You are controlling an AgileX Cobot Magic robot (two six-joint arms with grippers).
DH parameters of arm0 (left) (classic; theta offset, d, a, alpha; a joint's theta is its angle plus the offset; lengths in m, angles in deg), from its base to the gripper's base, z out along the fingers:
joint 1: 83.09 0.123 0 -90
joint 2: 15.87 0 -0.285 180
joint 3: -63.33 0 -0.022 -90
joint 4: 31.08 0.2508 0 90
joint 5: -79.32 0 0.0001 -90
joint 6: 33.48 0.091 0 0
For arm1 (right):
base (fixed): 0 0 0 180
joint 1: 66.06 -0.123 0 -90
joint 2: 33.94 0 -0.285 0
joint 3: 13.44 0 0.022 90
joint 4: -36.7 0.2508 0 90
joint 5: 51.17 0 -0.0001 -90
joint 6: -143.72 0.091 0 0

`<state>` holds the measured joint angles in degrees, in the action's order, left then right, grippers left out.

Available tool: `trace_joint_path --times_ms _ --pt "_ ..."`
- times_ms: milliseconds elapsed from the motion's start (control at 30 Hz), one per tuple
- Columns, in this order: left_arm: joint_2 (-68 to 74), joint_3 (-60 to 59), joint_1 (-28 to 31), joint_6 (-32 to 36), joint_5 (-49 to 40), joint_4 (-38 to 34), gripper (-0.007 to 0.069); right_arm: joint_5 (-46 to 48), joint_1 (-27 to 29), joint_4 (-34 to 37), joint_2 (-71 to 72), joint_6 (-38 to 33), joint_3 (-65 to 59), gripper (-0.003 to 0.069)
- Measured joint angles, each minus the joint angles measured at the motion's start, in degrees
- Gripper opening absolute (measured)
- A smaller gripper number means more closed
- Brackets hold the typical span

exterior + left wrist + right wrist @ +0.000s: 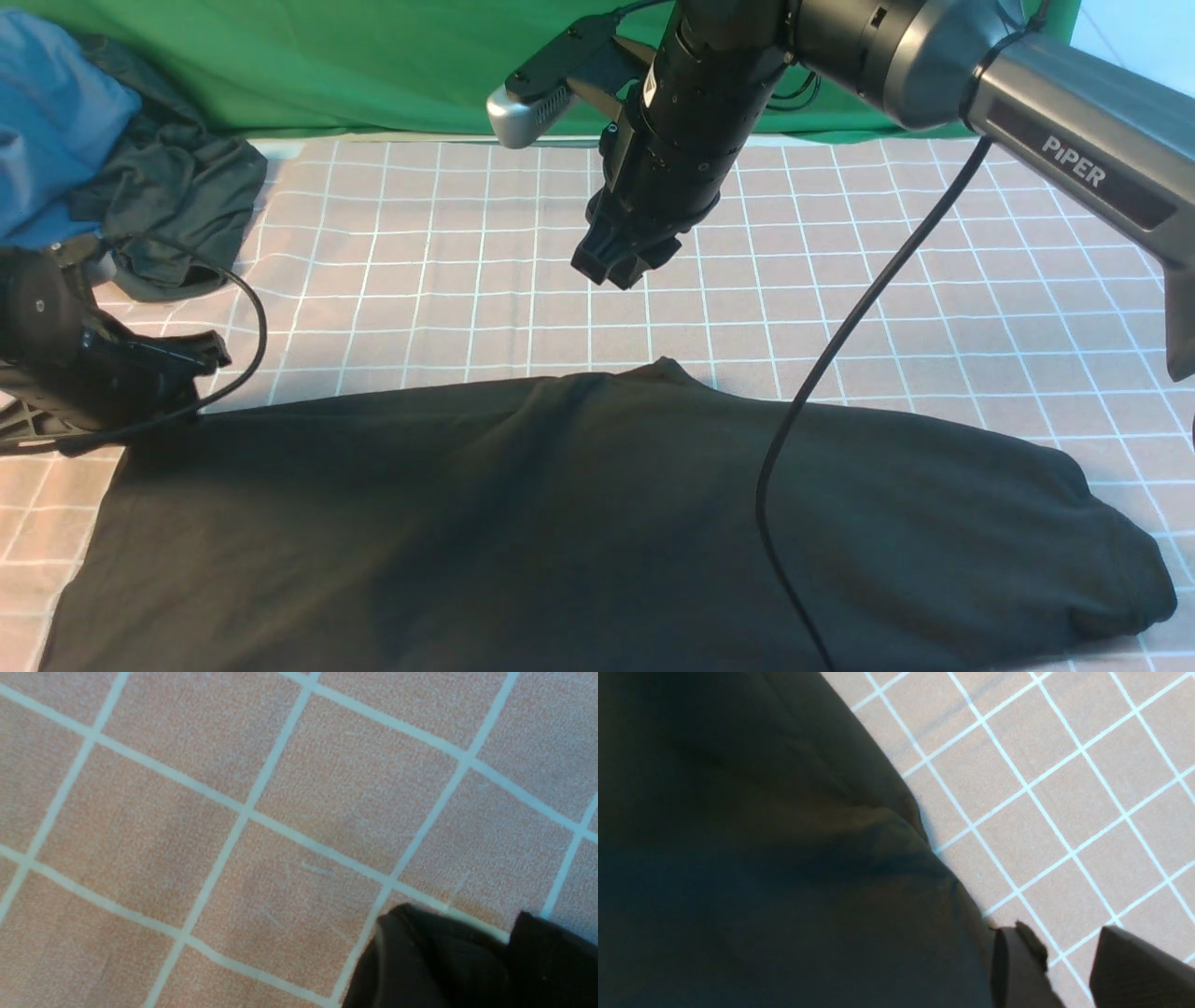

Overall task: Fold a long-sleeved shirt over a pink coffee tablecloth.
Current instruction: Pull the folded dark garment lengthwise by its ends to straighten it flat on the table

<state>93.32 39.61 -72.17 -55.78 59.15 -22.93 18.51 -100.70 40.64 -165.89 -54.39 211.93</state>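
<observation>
Beside and below the right pincer (1059,947), jaws apart and empty, the long-sleeved shirt (597,523) lies spread on the pink coffee tablecloth (448,280). Left pincer (191,359) sits at the shirt's corner; opening cannot be told. Risk: a low grab pinches tablecloth too, dragging both.

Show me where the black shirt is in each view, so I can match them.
Front: shirt spread across the near part of the picture.
Left wrist: not clearly in it; the dark shapes cannot be identified.
Right wrist: shirt covers over half the picture.
Shared landmark: pink gridded tablecloth.
</observation>
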Motion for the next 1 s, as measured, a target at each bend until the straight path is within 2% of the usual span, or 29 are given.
trace_joint_path --times_ms 133,167,767,1000 --pt "-0.1 0.0 0.0 0.0 -0.4 0.2 0.0075 -0.1 0.0 0.0 0.0 -0.1 0.0 0.0269" --pt "-0.3 0.0 0.0 0.0 -0.7 0.2 0.0061 -0.1 0.0 0.0 0.0 -0.1 0.0 0.0269" --pt "-5.4 0.0 0.0 -0.4 -2.3 3.6 0.005 -0.4 0.0 -0.1 0.0 -0.2 0.0 0.0269" --pt "-5.4 0.0 2.5 -4.9 1.6 3.6 0.005 -0.4 0.0 -0.1 0.0 -0.3 0.0 0.0269"
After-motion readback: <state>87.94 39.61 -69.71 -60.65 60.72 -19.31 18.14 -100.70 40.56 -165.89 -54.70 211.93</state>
